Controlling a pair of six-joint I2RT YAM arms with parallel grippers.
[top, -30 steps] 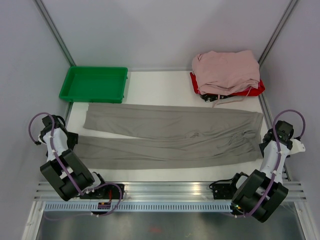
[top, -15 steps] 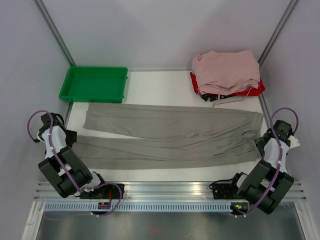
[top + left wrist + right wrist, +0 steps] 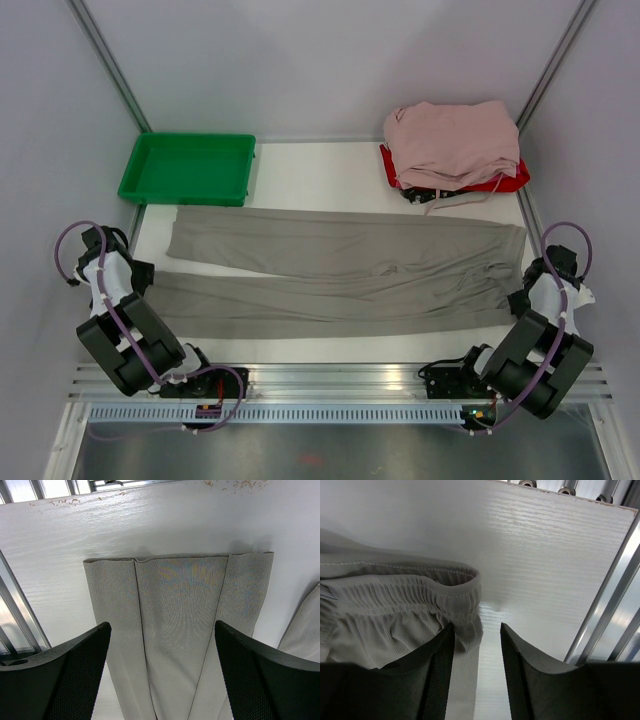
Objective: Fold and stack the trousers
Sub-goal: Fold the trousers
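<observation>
Trousers (image 3: 340,270) lie flat, taupe, both legs outstretched.

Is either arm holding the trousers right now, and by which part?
Nothing is held. Left fingers stand wide open over the trousers' leg cuff; right fingers stand apart at the waistband corner, not clamped.

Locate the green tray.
In the top view, the green tray sits at the far left corner of the table, just beyond the trousers, across from the pink garments.
</observation>
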